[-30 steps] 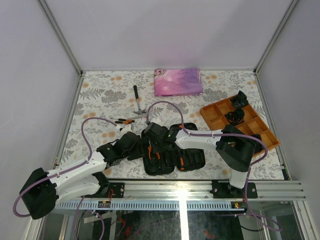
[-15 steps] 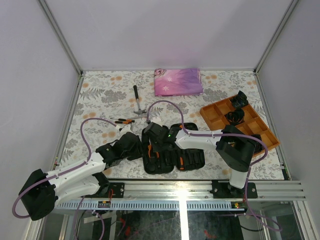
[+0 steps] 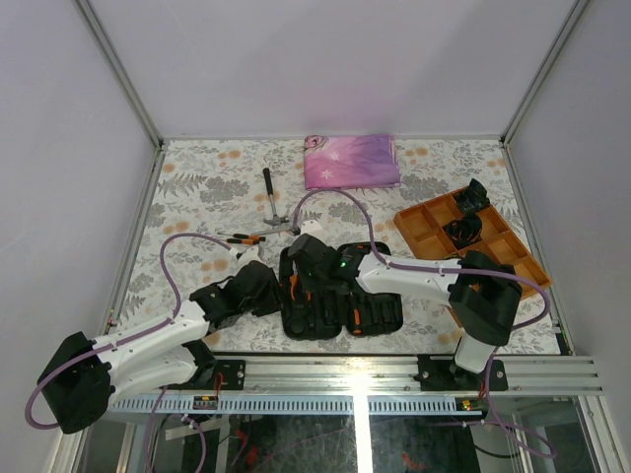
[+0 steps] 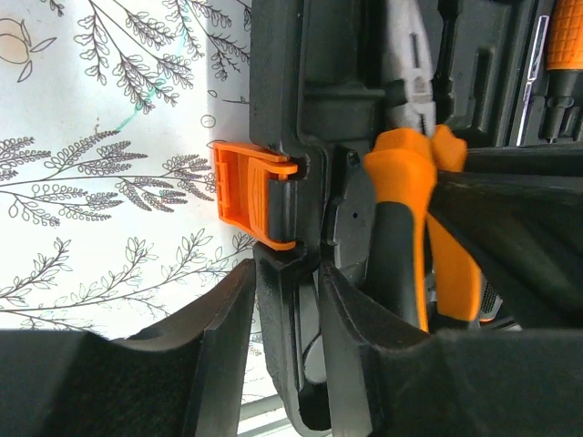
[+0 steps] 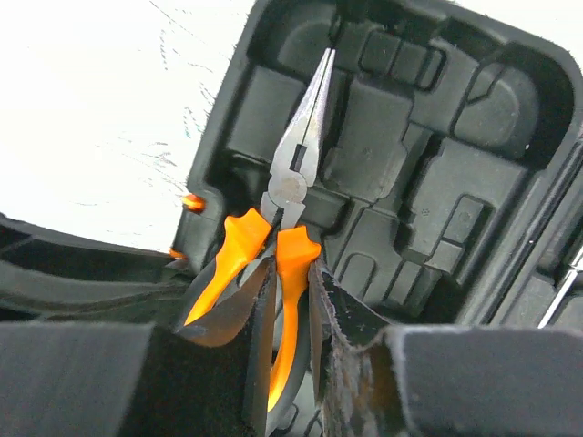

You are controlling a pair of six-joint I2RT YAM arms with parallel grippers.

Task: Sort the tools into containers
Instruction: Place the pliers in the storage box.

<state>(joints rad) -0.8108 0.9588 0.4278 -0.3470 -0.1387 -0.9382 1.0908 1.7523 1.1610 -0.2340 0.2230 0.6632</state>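
Pinching pliers: right gripper; left gripper astride tool case wall, contact unclear.

Floral tabletop, plain white walls

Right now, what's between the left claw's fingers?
The left claw straddles the edge of the black tool case near its orange latch, as the left wrist view shows.
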